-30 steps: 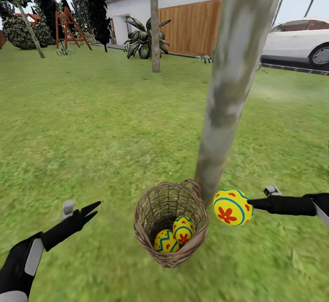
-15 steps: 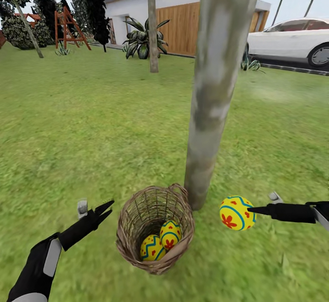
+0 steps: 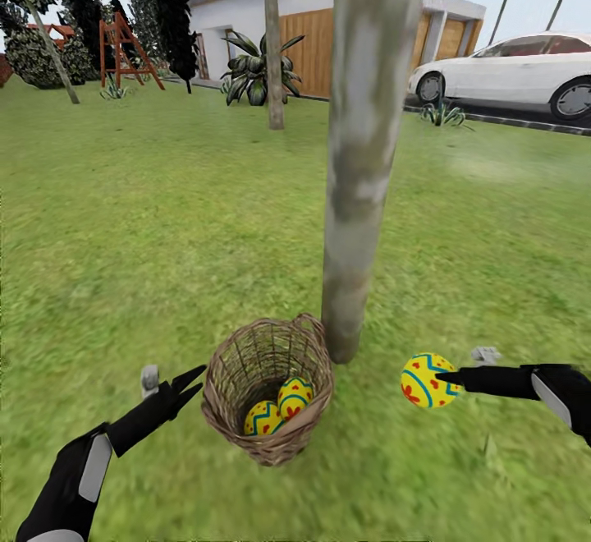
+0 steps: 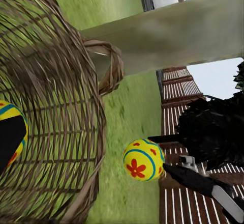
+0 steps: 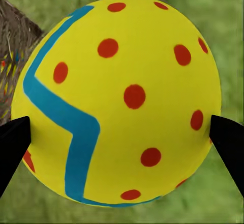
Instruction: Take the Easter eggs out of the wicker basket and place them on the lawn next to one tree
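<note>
right claw (image 3: 443,378) clamps one easter egg (image 3: 427,379); left claw (image 3: 195,381) spread.

Left claw (image 3: 195,380): fingers parted, nothing between them, arm angled in low just left of the wicker basket (image 3: 246,423). Right claw (image 3: 444,377): closed on an Easter egg (image 3: 427,380), arm reaching in level, right of the basket.
</note>
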Robot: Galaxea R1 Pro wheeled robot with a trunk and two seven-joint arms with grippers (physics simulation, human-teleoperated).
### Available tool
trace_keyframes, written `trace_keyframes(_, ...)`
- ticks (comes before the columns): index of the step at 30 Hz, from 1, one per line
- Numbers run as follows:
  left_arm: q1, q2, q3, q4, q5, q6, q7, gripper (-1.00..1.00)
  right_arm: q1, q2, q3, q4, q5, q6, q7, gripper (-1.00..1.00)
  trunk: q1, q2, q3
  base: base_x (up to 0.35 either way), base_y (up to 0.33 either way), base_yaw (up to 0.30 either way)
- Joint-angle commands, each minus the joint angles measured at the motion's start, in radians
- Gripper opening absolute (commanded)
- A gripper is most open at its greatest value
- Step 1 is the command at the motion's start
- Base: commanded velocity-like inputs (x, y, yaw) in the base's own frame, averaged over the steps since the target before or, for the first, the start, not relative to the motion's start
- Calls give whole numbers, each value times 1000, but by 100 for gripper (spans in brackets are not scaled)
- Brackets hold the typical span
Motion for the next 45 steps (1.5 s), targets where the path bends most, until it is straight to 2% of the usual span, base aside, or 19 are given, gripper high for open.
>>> trace_keyframes(1, -1, 1, 2, 0, 3, 7, -2, 100, 0, 7, 5, 0, -10, 2, -17, -100, 0, 0, -1, -62, -203, 182)
trace_keyframes(9, -1, 3, 2, 0, 4, 7, -2, 100, 0, 23, 5, 0, -11, 0, -61, -100, 0, 0, -1, -6, -284, 281)
trace_keyframes(16, -1, 4, 2, 0, 4, 8, -2, 100, 15, 80, 5, 6, -8, -8, -253, -100, 0, 0, -1, 0, -280, 292)
trace_keyframes(18, -1, 5, 3, 0, 4, 8, -2, 100, 28, 103, 5, 13, -7, -50, -296, -100, 0, 0, -1, 0, -208, 292)
trace_keyframes(20, -1, 6, 4, 0, 5, 8, -2, 100, 46, 130, 5, 27, -7, -124, -359, -100, 0, 0, -1, 0, -180, 291)
trace_keyframes(22, -1, 6, 3, 0, 5, 8, -2, 100, 50, 149, 5, 44, -6, -157, -400, -100, 0, 0, -1, 0, -96, 163)
trace_keyframes(26, -1, 6, 3, 1, 6, 8, -2, 100, 58, 164, 8, 58, 46, -171, -418, -100, 0, 0, -1, 0, -11, 20)
trace_keyframes(28, -1, 5, 3, 1, 6, 8, -2, 100, 67, 180, 8, 60, 59, -172, -419, -100, 0, 0, -1, -55, -62, 2)
trace_keyframes(33, -1, 3, 2, 2, 6, 8, -2, 100, 70, 189, 10, 73, 63, -198, -423, -100, 0, 0, -1, -199, -228, 0)
trace_keyframes(37, 0, 2, 2, 3, 6, 8, -2, 100, 71, 190, 10, 102, 63, -279, -425, -100, 0, 0, -1, -210, -251, 0)
trace_keyframes(39, 0, 1, 2, 3, 6, 8, -2, 100, 72, 191, 11, 105, 63, -308, -458, -100, 0, 0, -1, -134, -293, 0)
trace_keyframes(41, 0, 2, 3, 15, 6, 8, -2, 100, 72, 214, 11, 106, 81, -334, -536, -100, 0, 0, -1, -29, -220, 0)
trace_keyframes(43, 0, 6, 5, 48, 6, 8, -2, 100, 72, 244, 10, 107, 130, -346, -600, -100, 0, 0, -1, -7, -60, 0)
trace_keyframes(45, 0, 7, 6, 60, 6, 8, -2, 100, 81, 273, 10, 107, 175, -349, -634, -100, 0, 0, -1, -2, -15, 134)
